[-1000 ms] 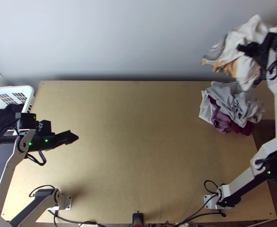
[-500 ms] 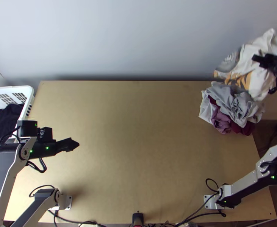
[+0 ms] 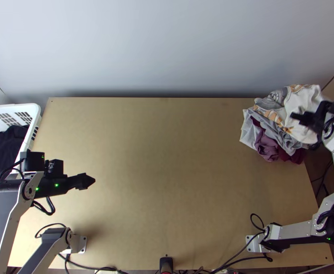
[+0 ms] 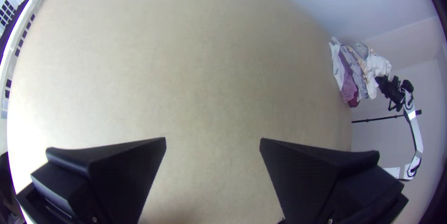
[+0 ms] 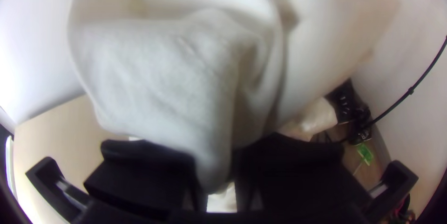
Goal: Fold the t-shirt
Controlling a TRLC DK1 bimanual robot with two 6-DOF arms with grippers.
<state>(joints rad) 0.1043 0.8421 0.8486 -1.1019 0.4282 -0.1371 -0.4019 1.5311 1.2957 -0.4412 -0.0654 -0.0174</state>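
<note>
Well, the white t-shirt (image 3: 307,95), printed in orange and grey, was bunched on top of a heap of crumpled cloth at the far right corner of the tabletop (image 3: 167,160). Under it showed pale grey cloth (image 3: 248,131), purple cloth (image 3: 266,146) and maroon cloth (image 3: 298,156). The right gripper (image 3: 299,118) was clamped on a gathered bit of the white t-shirt, though which part could not be told. Above the tabletop's left side, the left gripper (image 3: 89,181) had its fingers (image 4: 123,173) well apart. At the left edge, a white plastic basket (image 3: 33,109) held dark cloth (image 3: 4,148).
</note>
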